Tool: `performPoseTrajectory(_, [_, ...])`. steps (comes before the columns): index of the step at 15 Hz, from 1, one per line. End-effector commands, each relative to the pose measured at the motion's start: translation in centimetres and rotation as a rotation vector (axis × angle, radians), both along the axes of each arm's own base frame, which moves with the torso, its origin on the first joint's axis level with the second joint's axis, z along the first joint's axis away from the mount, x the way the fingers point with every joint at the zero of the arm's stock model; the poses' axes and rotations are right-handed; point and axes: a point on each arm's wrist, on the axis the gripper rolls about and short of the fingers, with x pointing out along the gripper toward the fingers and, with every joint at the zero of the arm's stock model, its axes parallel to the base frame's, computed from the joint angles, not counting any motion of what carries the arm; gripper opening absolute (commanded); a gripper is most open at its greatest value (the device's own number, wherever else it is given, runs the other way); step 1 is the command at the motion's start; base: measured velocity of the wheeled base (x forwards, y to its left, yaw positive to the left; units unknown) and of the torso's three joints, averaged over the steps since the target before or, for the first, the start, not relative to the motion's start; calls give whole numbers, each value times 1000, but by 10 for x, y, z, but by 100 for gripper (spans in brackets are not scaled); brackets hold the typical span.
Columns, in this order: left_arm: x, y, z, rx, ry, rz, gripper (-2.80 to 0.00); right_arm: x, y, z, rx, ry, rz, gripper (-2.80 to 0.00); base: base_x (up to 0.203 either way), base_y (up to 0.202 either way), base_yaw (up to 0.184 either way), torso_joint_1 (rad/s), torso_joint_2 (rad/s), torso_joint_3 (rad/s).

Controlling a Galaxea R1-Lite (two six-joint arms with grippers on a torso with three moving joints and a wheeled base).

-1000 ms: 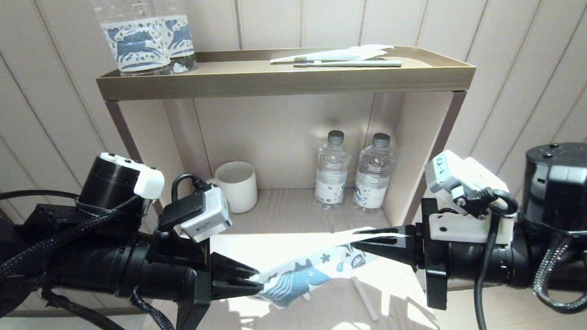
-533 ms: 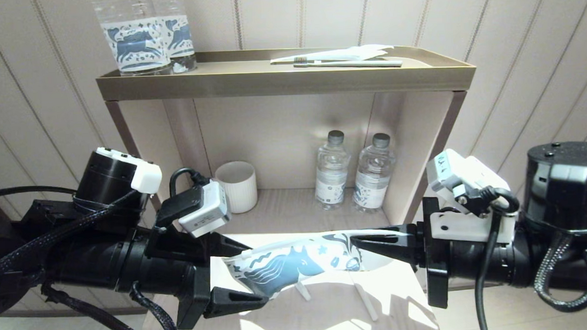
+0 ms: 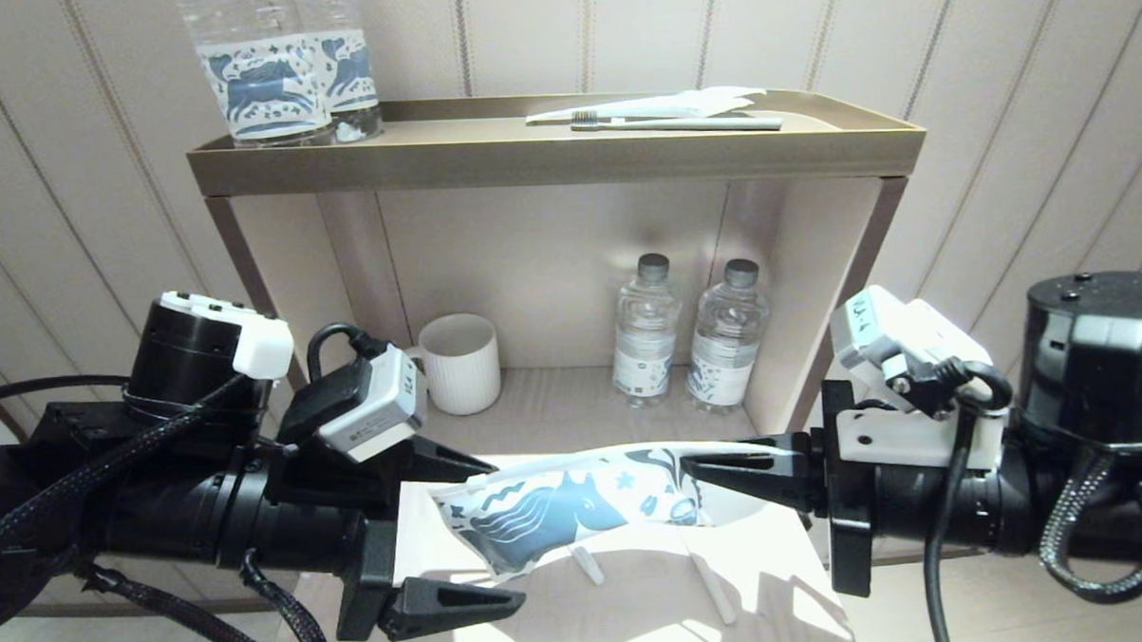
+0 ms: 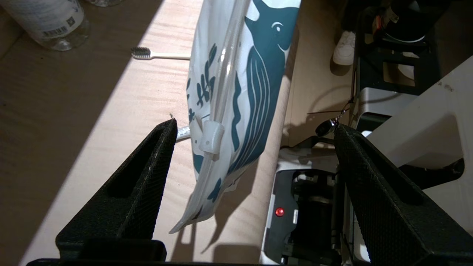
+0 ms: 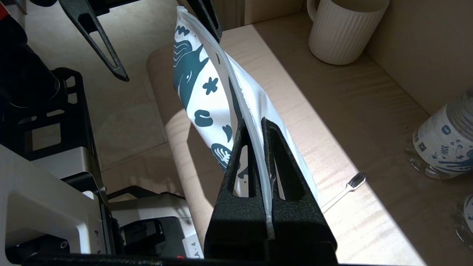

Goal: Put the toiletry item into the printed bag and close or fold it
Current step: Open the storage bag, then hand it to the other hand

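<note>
Head view: right hand clamped on the zip edge of the printed bag, held above the sunlit desk; left hand spread wide around the bag's free end, not touching. Toothbrush on desk beneath.

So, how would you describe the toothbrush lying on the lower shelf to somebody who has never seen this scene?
Look at the lower shelf, on its sunlit front part. Under the printed bag, which the right gripper holds up, lies a white toothbrush with dark bristles. The only other toothbrush lies on the top tray.
</note>
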Motion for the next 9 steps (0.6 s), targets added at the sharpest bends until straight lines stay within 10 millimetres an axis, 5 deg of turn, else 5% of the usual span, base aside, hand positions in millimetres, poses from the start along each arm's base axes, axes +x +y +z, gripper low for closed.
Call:
performPoseTrajectory(1, [2, 3, -2, -3, 0, 9, 0, -1, 1, 0, 2, -3, 9, -280, 0, 0, 0, 0, 0, 0])
performPoseTrajectory(9, [17, 12, 5, -46, -5, 26, 0, -10, -5, 18, 42, -59, 10, -280, 0, 0, 0, 0, 0, 0])
